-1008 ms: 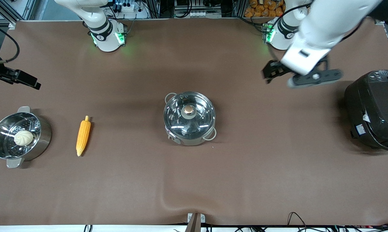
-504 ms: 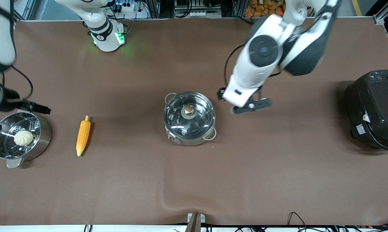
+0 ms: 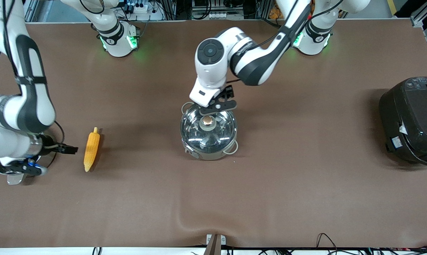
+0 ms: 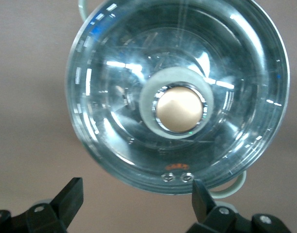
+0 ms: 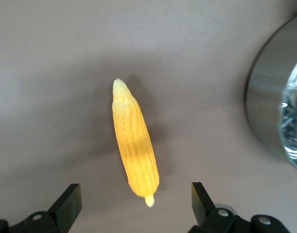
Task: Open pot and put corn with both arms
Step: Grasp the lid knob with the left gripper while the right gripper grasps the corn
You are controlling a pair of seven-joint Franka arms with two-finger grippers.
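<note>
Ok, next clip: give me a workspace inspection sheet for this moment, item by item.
Surface: brown table cover, one ripple at the edge nearest the front camera.
Job's things: pot at centre, glass lid on, knob untouched; corn lying flat toward the right arm's end.
Clutter: steamer pot beside the corn; black cooker at the left arm's end.
Grippers: left tool open over the pot's rim; right tool open beside the corn.
Cables: one on each arm.
Surroundings: racks along the base side.
</note>
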